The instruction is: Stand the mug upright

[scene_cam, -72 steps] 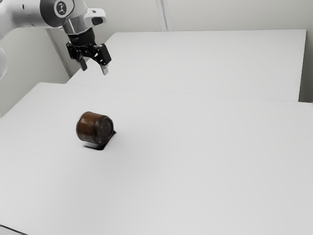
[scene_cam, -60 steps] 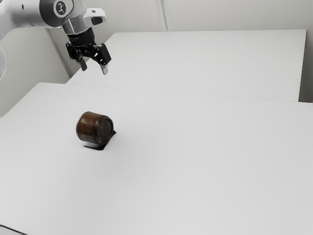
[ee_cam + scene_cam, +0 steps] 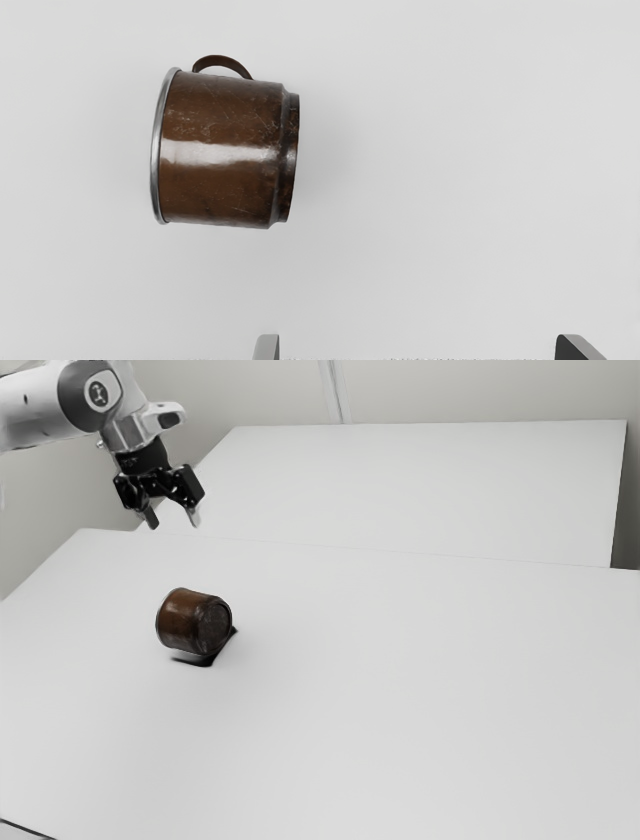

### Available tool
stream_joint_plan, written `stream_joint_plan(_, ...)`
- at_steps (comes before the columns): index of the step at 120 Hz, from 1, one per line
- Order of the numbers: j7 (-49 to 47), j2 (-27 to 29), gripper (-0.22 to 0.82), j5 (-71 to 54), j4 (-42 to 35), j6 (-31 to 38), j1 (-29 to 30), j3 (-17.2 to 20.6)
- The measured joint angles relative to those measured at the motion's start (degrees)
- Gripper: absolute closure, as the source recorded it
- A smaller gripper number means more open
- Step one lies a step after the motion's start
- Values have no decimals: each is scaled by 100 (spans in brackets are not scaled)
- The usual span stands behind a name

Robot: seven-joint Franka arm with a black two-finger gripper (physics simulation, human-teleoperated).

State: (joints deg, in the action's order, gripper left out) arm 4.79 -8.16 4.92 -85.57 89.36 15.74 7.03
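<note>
My gripper (image 3: 173,520) hangs above the table in the exterior view, higher than the mug and apart from it, its two fingers spread with nothing between them. The brown mug (image 3: 190,622) lies on its side, its dark base facing the exterior view's right and toward the camera. In the wrist view the mug (image 3: 220,150) shows its metal rim at one end, the base at the other and a curved handle along its side. The gripper (image 3: 417,347) has its fingertips wide apart there, clear of the mug.
The white table (image 3: 400,700) carries the mug near the exterior view's left. Behind it stands another white surface (image 3: 430,480). A thin dark cable (image 3: 28,830) crosses the near left corner of the exterior view.
My hand has moved toward the exterior view's left and somewhat lower, tilting slightly. The mug lies as before, and the fingers remain apart.
</note>
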Motion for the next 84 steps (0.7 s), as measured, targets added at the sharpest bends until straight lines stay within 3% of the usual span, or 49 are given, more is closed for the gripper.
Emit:
stream_joint_plan(21, 153, -507, 0, 395, -23, 125, 703, 61)
stream_joint_plan(46, 1235, -1069, 0, 1013, 91, 338, 1468, 131)
stream_joint_plan(68, 2464, -1963, 0, 1297, 390, 361, 2706, 1120)
stream_joint_plan(84, 3183, -2521, 0, 1446, 790, 296, 3063, 1338)
